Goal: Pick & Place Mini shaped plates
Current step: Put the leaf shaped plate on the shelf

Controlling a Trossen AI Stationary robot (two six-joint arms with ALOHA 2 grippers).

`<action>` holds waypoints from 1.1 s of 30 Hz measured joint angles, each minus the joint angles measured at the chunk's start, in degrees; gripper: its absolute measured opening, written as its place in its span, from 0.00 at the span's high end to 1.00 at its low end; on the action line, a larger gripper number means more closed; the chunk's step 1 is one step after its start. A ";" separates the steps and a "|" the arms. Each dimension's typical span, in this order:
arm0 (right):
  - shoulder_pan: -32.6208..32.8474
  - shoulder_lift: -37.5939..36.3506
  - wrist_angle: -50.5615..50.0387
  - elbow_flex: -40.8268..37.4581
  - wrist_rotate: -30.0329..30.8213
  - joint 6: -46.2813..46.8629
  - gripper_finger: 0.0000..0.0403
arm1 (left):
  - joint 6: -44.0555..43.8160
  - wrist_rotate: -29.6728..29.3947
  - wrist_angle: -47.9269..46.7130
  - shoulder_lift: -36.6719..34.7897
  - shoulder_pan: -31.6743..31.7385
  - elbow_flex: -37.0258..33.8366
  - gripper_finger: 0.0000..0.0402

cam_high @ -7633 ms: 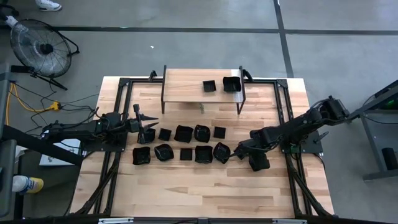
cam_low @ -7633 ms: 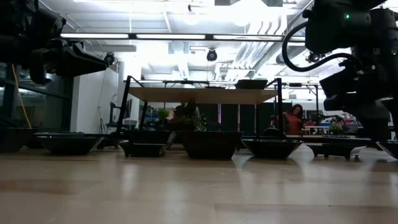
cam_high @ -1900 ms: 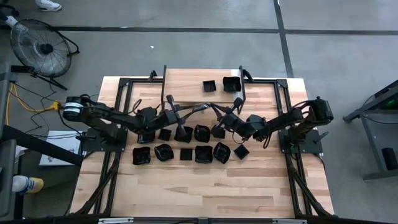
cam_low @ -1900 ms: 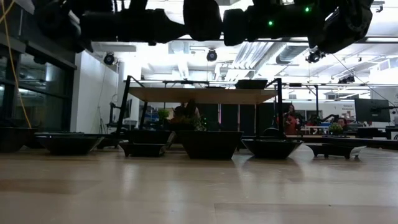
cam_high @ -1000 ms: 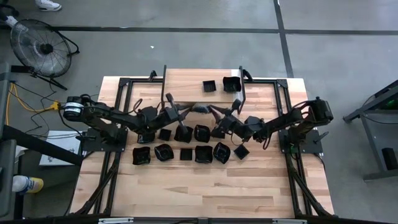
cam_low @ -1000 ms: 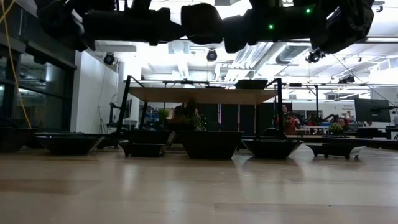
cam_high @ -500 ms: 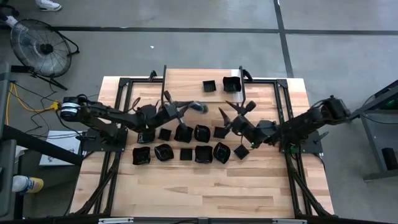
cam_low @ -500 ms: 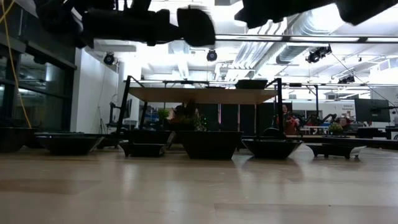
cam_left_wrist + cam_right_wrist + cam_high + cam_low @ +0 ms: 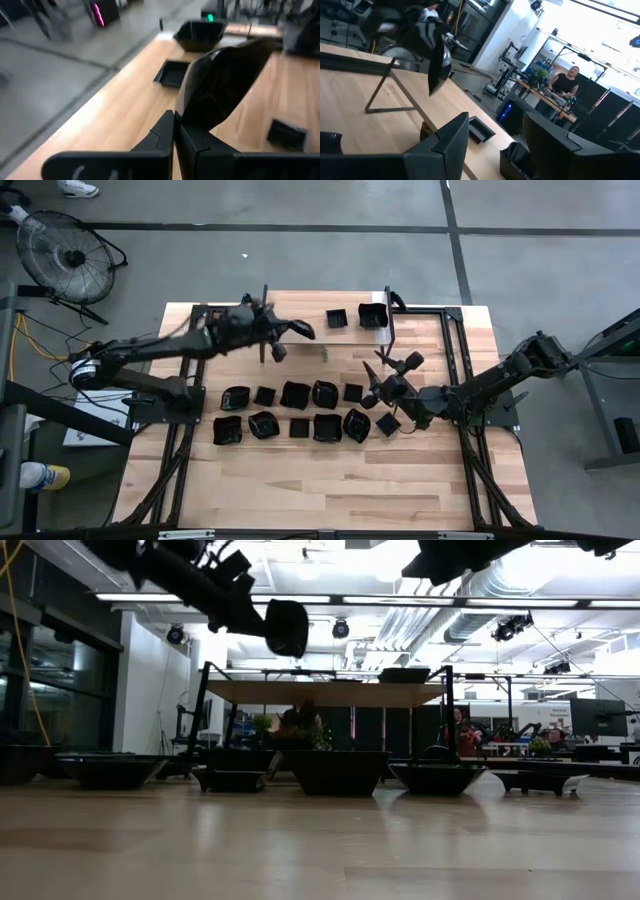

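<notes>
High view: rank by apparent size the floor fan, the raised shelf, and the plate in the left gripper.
1. Raised shelf
2. Floor fan
3. Plate in the left gripper, far the smallest.

The plate is held above the table, nearer the camera, yet is clearly smallest.

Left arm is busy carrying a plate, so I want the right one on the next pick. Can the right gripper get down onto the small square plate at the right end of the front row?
Probably yes. The right gripper hangs open and empty, close beside that small square plate, which stands apart from its neighbours. The left gripper, holding a plate, is away at the raised shelf.
</notes>
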 joint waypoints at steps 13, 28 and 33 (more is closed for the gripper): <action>3.08 0.00 -0.03 0.00 3.81 -0.02 0.54 | 4.71 16.63 -45.34 11.18 15.90 35.63 1.00; 3.08 0.00 -2.08 0.00 4.42 0.23 0.54 | 3.59 39.35 -56.94 33.00 27.25 49.50 1.00; 3.06 0.00 -3.35 0.00 4.42 1.97 0.54 | 3.23 37.63 -61.88 34.37 28.15 51.95 1.00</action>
